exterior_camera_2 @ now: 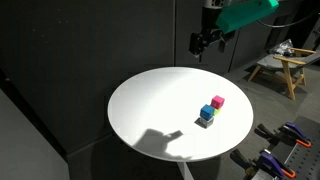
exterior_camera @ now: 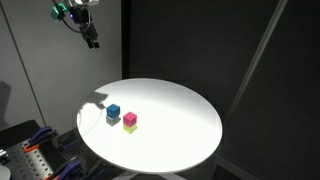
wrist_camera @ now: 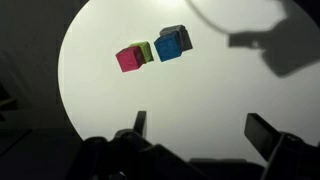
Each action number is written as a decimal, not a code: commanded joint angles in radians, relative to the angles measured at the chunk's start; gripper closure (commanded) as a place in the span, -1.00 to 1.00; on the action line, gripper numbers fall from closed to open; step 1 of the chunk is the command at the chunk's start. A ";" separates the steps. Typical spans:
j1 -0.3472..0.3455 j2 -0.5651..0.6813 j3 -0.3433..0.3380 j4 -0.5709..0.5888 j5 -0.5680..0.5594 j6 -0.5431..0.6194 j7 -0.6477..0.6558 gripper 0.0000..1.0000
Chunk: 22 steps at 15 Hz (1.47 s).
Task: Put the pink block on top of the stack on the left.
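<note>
The pink block (exterior_camera: 130,119) (exterior_camera_2: 218,102) (wrist_camera: 127,60) stands near the middle of the round white table (exterior_camera: 180,115), on top of a yellow-green cube (exterior_camera: 130,128) (wrist_camera: 146,52). In an exterior view the pink block seems to rest on top of that cube. Right beside them is another stack (exterior_camera: 113,112) (exterior_camera_2: 207,112) (wrist_camera: 170,44), a bright blue cube over a darker one. My gripper (exterior_camera: 92,41) (exterior_camera_2: 201,44) (wrist_camera: 200,130) hangs high above the table, well away from the blocks. It is open and holds nothing.
Dark curtains surround the table. Tool racks with clamps (exterior_camera: 30,155) (exterior_camera_2: 280,150) stand close to its edge. A wooden chair (exterior_camera_2: 280,65) is off to one side. The arm's shadow (exterior_camera_2: 160,137) falls on the tabletop.
</note>
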 commanded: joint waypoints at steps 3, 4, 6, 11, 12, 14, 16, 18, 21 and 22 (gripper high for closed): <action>0.063 0.007 -0.058 0.004 -0.018 -0.006 0.014 -1.00; 0.063 0.007 -0.058 0.004 -0.018 -0.006 0.014 -1.00; 0.063 0.007 -0.058 0.004 -0.018 -0.006 0.014 -1.00; 0.068 0.009 -0.065 0.005 -0.015 -0.006 0.011 -1.00; 0.080 0.012 -0.079 0.007 -0.011 -0.004 0.010 -1.00; 0.098 0.015 -0.105 0.012 -0.004 -0.004 0.005 -1.00; 0.108 0.019 -0.129 0.017 0.006 -0.003 -0.003 -1.00; 0.113 0.022 -0.153 0.021 0.019 -0.003 -0.013 -1.00; 0.113 0.027 -0.187 0.026 0.038 0.000 -0.026 -1.00; 0.111 0.028 -0.201 0.029 0.053 0.003 -0.038 -1.00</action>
